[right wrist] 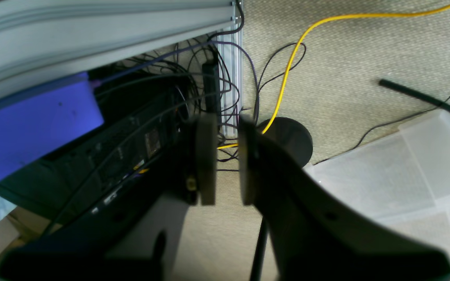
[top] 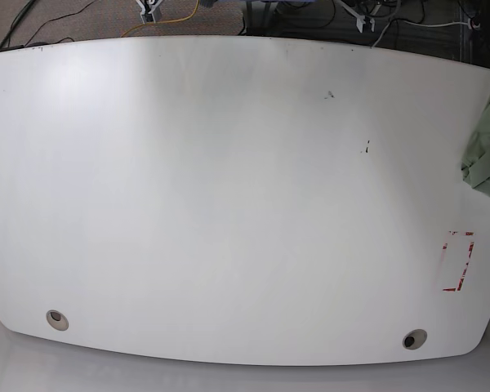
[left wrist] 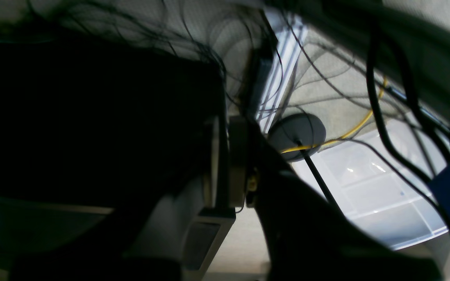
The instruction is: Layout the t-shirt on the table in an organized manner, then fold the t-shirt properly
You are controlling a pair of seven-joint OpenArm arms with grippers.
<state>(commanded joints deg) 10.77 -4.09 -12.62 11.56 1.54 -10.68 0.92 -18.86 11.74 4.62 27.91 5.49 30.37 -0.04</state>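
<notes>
Presently: t-shirt (top: 488, 140) bunched at table (top: 229, 204) edge; right gripper (right wrist: 227, 162) slightly parted, empty; left gripper (left wrist: 227, 160) nearly closed, grasping nothing.

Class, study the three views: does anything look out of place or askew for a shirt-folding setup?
Yes. The t-shirt is bunched at the table's far right edge, mostly out of frame, not laid out. Only the gripper tips appear in the base view, at the top edge; both wrist cameras show floor cables.
</notes>
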